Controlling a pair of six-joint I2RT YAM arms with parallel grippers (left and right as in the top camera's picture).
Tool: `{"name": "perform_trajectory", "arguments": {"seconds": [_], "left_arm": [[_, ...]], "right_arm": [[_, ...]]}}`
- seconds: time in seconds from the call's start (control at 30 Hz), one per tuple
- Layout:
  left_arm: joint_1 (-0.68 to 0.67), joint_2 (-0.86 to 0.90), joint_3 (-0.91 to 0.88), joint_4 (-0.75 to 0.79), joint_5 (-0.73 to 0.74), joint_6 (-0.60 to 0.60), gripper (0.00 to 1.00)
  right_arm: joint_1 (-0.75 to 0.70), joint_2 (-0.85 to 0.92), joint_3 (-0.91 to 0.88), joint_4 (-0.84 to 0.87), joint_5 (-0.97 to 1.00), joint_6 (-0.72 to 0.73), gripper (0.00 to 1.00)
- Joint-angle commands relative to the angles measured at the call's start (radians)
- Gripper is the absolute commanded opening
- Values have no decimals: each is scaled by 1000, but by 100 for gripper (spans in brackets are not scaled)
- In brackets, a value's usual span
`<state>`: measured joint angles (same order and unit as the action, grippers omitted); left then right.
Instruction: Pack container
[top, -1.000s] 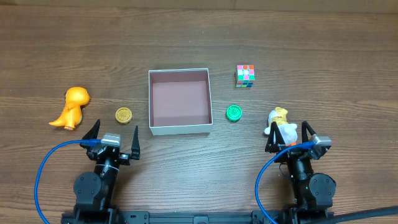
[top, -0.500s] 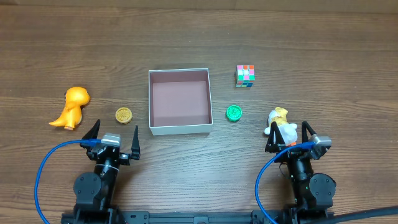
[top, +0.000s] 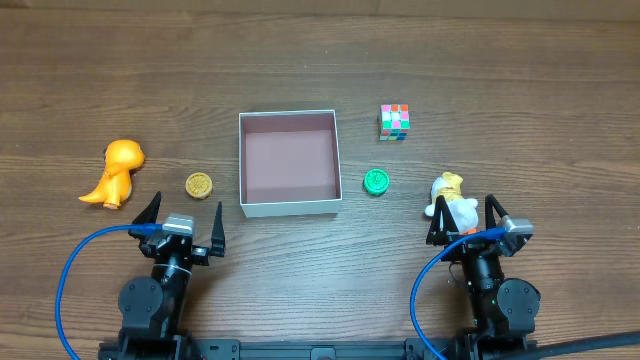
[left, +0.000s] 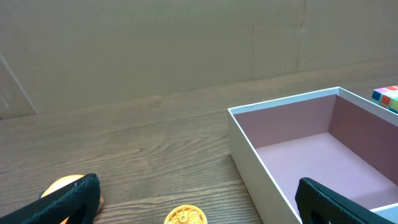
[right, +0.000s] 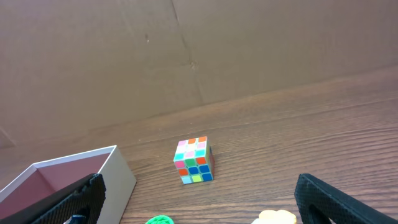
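The container (top: 288, 165) sits at the middle of the table (top: 520, 80), open side up, its pinkish floor bare. Just off its right wall lies a green disc (top: 377, 181), with a multicolored cube (top: 395, 121) farther back. To its left lie a yellow disc (top: 199, 185) and, beyond it, an orange dinosaur toy (top: 115, 172). A white and yellow toy (top: 450, 197) lies to the right, seen from overhead between the 2 spread fingers of the right gripper (top: 463, 212); whether they touch cannot be told. The left gripper (top: 184, 212) hangs near the yellow disc, its 2 fingers also wide apart, holding nothing. The left wrist view cuts off the yellow disc (left: 185, 216) and the cube (left: 388, 97), and a finger covers most of the dinosaur (left: 62, 185). The right wrist view shows only slivers of the green disc (right: 161, 219) and the white toy (right: 273, 218).
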<state>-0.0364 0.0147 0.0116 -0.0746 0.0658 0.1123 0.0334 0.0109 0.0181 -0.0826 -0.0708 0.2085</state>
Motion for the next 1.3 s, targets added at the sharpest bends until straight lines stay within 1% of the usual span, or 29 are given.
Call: {"name": "perform_trajectory", "arguments": {"seconds": [0.0,0.9,0.97,1.07,1.1,1.27], "left_arm": [[10,-10,-7,2,-10,15,100],[10,-10,-7,2,-10,15,100],[10,-10,-7,2,-10,15,100],[10,-10,-7,2,-10,15,100],[10,-10,-7,2,-10,15,100],[10,-10,-7,2,-10,15,100]], "right_arm": [[5,-6,-10,5,1,-3,100],[5,-6,-10,5,-3,5,100],[5,-6,-10,6,-26,40,100],[5,-6,-10,18,-32,210,100],[5,-6,-10,21,-45,238,100],[5,-6,-8,75,-187,230,100]]}}
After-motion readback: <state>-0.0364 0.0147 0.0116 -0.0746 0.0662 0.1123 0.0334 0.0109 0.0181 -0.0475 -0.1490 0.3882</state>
